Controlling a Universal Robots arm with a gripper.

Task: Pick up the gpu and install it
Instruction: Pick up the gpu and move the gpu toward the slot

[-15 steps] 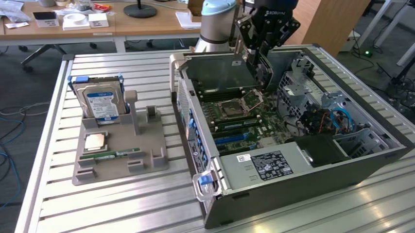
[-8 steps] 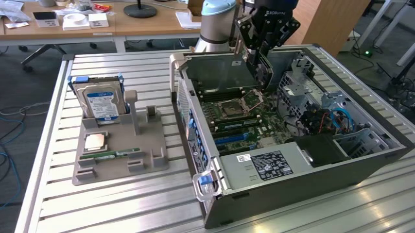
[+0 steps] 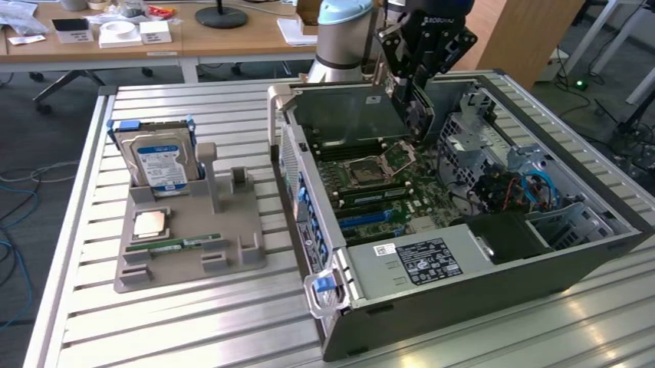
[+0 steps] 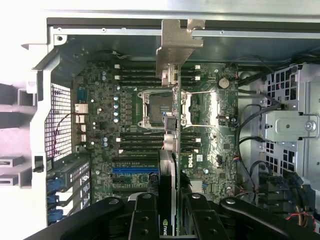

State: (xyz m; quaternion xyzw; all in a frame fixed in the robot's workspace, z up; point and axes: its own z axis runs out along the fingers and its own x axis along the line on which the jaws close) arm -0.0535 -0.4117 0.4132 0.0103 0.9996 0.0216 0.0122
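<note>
Wrist view: fingers [image 4: 145, 220] nearly closed, clamped on the gpu [image 4: 168, 170], which hangs edge-on above the motherboard [image 4: 100, 115] in the open case [image 3: 461, 295], unseated, so mid-install, and seating it likely needs its edge lined up with the blue slot [image 4: 134, 170].

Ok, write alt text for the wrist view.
The gripper holds the gpu edge-on, its silver end bracket at the top of the view, over the green motherboard inside an open computer case. The CPU socket lies beside the card's line.
</note>
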